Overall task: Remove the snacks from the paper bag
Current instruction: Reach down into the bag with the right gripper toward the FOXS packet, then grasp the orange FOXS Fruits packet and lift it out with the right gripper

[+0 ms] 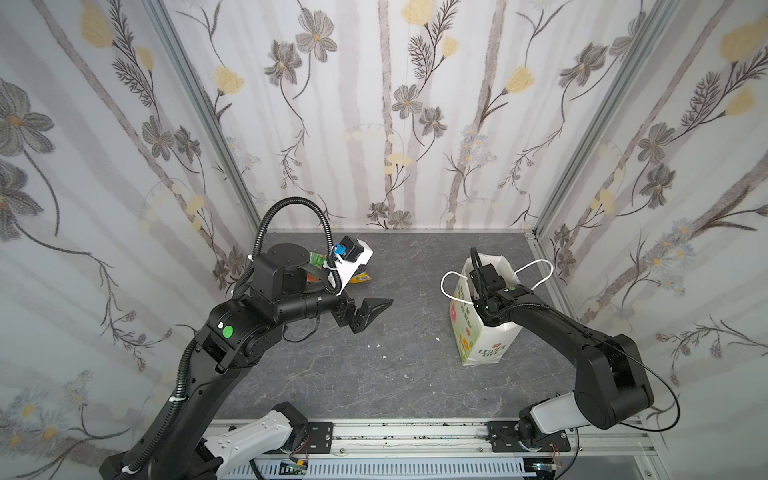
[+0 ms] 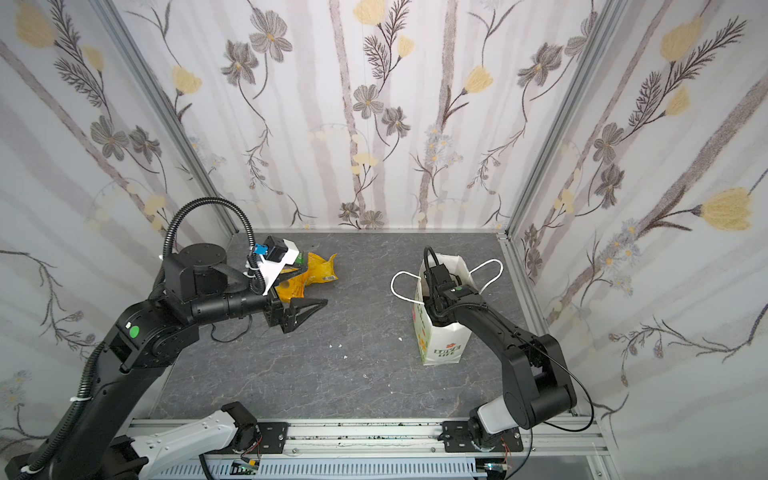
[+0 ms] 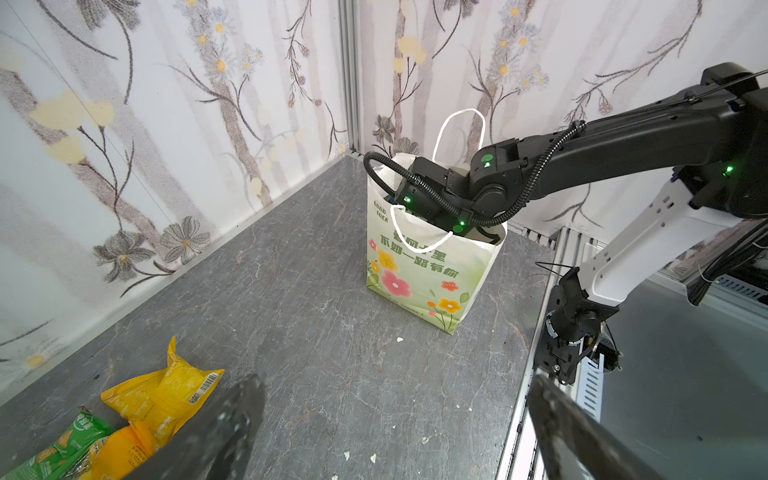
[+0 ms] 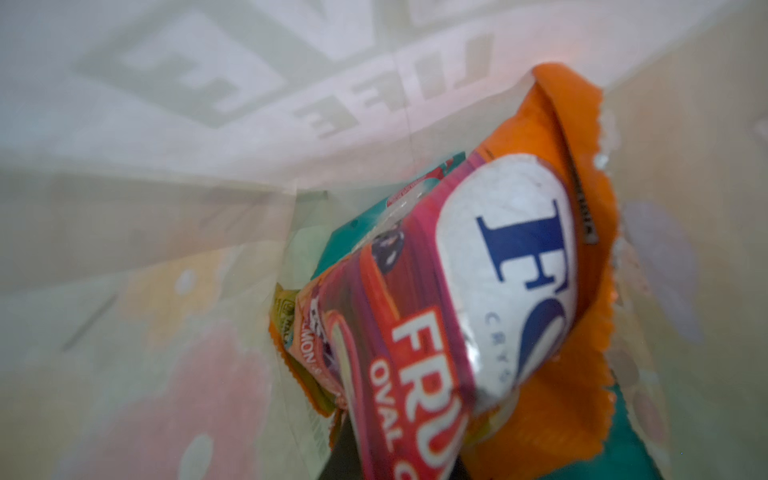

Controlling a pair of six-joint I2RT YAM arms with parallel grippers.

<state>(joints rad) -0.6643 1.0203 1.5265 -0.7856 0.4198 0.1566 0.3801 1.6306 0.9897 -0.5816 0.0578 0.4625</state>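
The paper bag point(image 1: 486, 340) stands upright on the right of the worktop point(image 1: 395, 374), with the right gripper point(image 3: 415, 199) sunk into its mouth. Its fingers are nearly closed, most likely on a packet. Inside, an orange-pink packet point(image 4: 436, 332) overlaps a teal packet point(image 4: 353, 224). The left gripper point(image 1: 374, 311) hovers, fingers spread, near yellow packets point(image 2: 316, 272) and a green packet point(image 3: 70, 440) lying at back left.

Floral wallpaper walls point(image 1: 395, 83), grey marbled tabletop point(image 1: 395, 374), aluminium corner posts point(image 1: 210, 120), front rail point(image 1: 415, 436)
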